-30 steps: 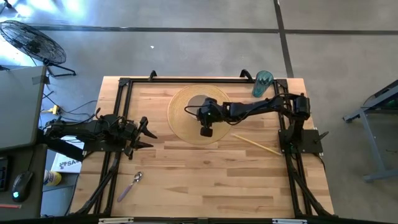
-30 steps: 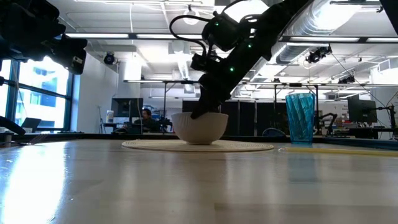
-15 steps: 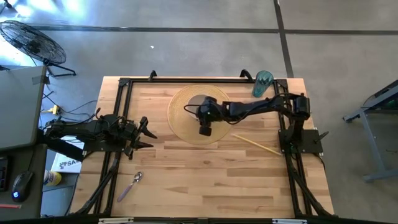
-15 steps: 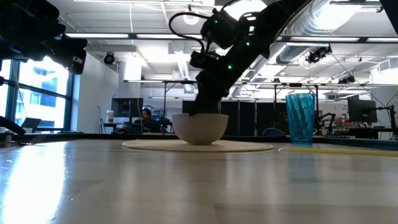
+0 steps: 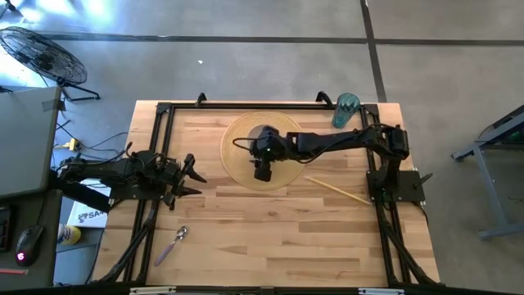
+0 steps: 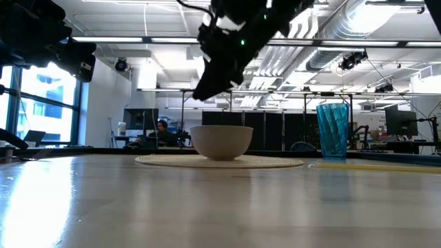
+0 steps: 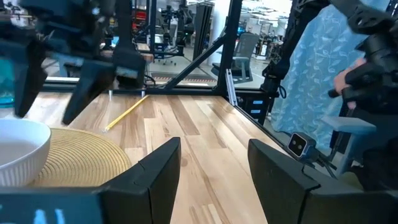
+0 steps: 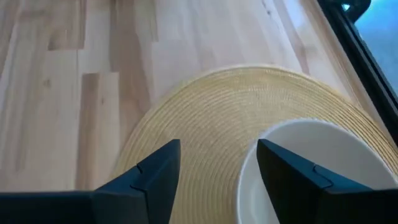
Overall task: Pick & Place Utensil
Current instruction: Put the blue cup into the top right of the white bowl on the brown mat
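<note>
Near the left front edge, spoon [image 5: 172,244], bowl end pointing inward

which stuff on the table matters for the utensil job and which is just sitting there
For the job: spoon, chopsticks, bowl, round mat, right gripper above the bowl, jaws open.
Lying about: blue cup, left gripper waiting at the table's left side.

On the bench [image 5: 270,238] I count one white bowl [image 6: 222,142], sitting on one round woven placemat [image 5: 237,164]. One blue tumbler [image 5: 345,110] stands at the far corner. There is one spoon [image 5: 171,244] near the front edge and one pale wooden chopstick [image 5: 337,191] on the right side. Two dark arms work here, so two grippers: the left gripper [image 5: 194,176] and the right gripper [image 5: 262,170]. One floor fan [image 5: 37,53] stands beyond the bench.
</note>
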`<state>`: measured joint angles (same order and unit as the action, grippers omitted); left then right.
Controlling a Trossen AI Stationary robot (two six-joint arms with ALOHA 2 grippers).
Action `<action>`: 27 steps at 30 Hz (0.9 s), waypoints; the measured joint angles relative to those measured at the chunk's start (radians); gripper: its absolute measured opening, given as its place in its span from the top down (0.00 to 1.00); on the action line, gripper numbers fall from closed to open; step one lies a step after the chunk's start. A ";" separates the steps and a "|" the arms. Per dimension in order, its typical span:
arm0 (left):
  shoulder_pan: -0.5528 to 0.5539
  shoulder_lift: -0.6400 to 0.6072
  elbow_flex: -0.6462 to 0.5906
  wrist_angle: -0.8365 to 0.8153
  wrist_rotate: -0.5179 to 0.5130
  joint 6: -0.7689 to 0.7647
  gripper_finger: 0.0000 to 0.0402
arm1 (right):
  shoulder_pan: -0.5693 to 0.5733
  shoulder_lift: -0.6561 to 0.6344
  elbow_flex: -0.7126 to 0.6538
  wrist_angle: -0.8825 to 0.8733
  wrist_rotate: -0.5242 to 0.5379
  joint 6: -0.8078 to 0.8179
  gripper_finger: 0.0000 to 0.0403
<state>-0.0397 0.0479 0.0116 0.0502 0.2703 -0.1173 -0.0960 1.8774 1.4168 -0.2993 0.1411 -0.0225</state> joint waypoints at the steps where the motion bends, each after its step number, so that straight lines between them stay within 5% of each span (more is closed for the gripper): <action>1: 0.000 0.000 0.000 0.000 0.000 0.000 0.54 | 0.013 0.000 0.028 -0.054 0.016 0.005 0.48; 10: 0.000 0.000 0.000 0.000 0.000 0.000 0.54 | 0.190 -0.002 0.168 -0.502 0.257 0.093 0.47; 27: 0.000 0.000 0.000 0.000 -0.004 0.000 0.54 | 0.468 -0.002 0.071 -1.200 0.459 0.786 0.30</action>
<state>-0.0399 0.0483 0.0116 0.0504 0.2661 -0.1173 0.3723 1.8755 1.4875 -1.4988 0.5999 0.7637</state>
